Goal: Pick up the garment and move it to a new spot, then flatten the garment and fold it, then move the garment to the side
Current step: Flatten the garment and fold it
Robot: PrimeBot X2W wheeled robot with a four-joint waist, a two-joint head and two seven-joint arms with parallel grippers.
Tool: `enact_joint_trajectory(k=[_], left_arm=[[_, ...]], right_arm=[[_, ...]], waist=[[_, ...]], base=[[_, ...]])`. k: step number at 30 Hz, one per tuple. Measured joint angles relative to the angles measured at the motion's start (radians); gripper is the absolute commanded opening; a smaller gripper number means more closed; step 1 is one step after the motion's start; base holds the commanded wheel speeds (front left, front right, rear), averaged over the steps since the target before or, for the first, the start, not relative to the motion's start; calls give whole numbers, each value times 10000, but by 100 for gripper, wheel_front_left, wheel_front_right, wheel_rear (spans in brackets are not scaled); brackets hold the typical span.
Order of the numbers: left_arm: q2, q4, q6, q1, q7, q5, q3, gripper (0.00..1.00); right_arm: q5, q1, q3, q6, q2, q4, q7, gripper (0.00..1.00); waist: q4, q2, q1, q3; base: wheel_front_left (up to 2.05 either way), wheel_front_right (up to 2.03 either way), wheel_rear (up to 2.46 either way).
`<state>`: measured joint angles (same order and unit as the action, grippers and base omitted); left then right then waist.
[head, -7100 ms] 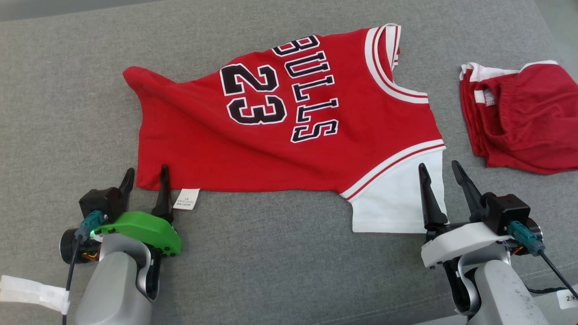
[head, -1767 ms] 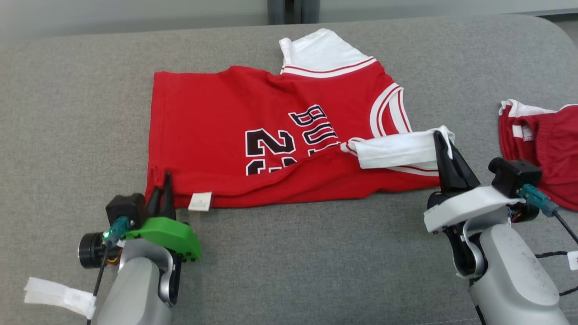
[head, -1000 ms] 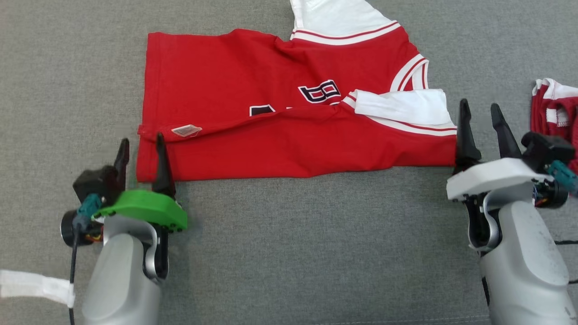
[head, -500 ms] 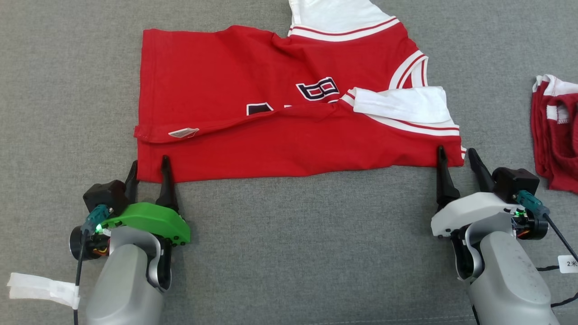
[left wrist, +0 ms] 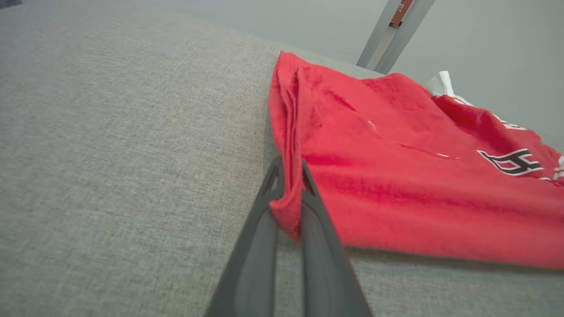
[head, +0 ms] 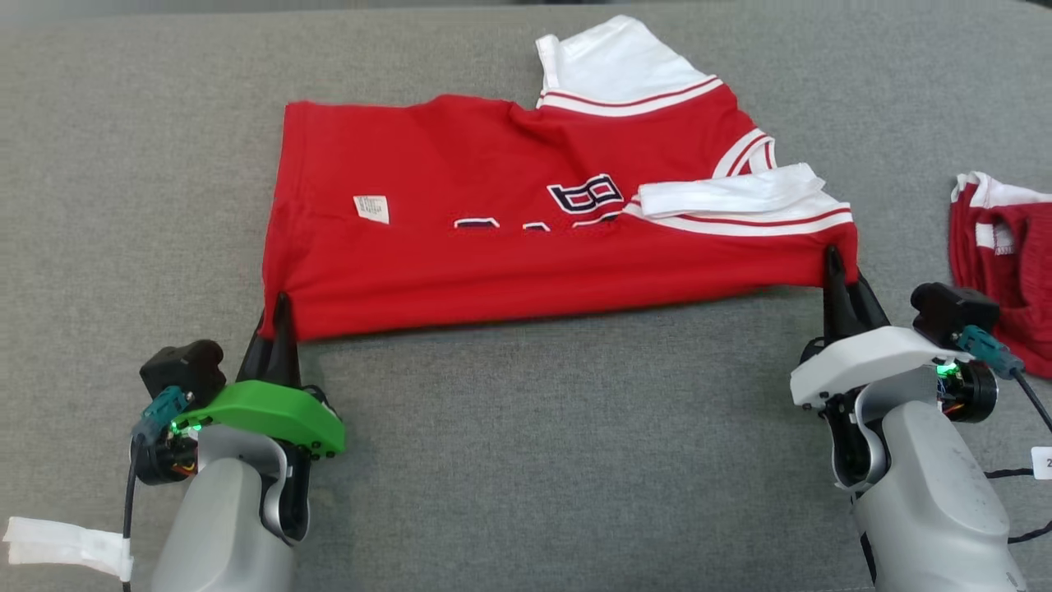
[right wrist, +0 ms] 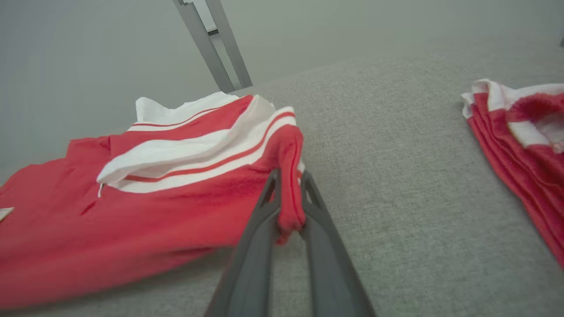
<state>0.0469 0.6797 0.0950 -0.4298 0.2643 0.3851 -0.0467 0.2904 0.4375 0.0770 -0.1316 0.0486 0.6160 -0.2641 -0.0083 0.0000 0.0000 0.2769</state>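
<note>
The garment (head: pixel 526 238) is a red jersey with white sleeves and black lettering, folded lengthwise on the grey surface, its near folded edge raised a little. My left gripper (head: pixel 275 316) is shut on its near left corner; the left wrist view has red cloth (left wrist: pixel 288 198) pinched between the dark fingers (left wrist: pixel 321 255). My right gripper (head: pixel 842 275) is shut on the near right corner, where the right wrist view has a red fold (right wrist: pixel 291 193) caught between the fingers (right wrist: pixel 255 246). A white label (head: pixel 371 208) lies on top of the fold.
A second red and white garment (head: pixel 1003 263) lies bunched at the right edge, also in the right wrist view (right wrist: pixel 520 145). The grey padded surface (head: pixel 534 460) spreads wide in front of the jersey. A grey post (left wrist: pixel 392 31) stands behind the far edge.
Both grippers have closed on the near corners of the jersey and lifted its near edge. The label now lies farther up the cloth. The camera has also shifted.
</note>
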Motion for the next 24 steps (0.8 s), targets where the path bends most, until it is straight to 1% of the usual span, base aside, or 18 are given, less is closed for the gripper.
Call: enact_joint_trajectory(k=[4, 10, 13, 14, 15, 16, 20, 24], left_arm=[[-4, 71, 77, 518, 0, -165, 251, 0], [-12, 499, 111, 2040, -2, -245, 301, 0], [-21, 510, 127, 2802, -4, -48, 267, 0], [-21, 468, 184, 3018, -2, 209, 226, 0], [-31, 355, 190, 3184, -4, 389, 222, 25], [-38, 240, 190, 3264, -6, 422, 240, 100], [15, -217, 104, 3213, -4, 263, 332, 100], [61, -614, 94, 2207, -2, -198, 506, 100]], right_arm=[[290, -265, -161, -2, -12, 274, 0, 0], [713, -1766, -548, -4, 65, 476, 2, 0], [882, -2542, -652, -4, 100, 428, 17, 0], [928, -2728, -610, -6, 98, 364, 17, 0], [1083, -2799, -543, -6, 96, 328, 17, 5], [1175, -2807, -525, -6, 102, 270, 17, 100], [1187, -2683, -263, 8, 182, -173, 15, 100], [825, -2092, -272, 8, 249, -535, 15, 100]], waist=[[25, 0, 0, -631], [6, 0, 0, -1692], [-29, 0, 0, -2138], [-50, 0, 0, -2260], [-85, 0, 0, -2340], [-124, 0, -1, -2370], [-223, 0, 0, -2248], [-283, 0, 0, -1843]], base=[[0, 0, 0], [0, 0, 0], [0, 0, 0], [0, 0, 0], [0, 0, 0], [0, 0, 0], [0, 0, 0], [0, 0, 0]])
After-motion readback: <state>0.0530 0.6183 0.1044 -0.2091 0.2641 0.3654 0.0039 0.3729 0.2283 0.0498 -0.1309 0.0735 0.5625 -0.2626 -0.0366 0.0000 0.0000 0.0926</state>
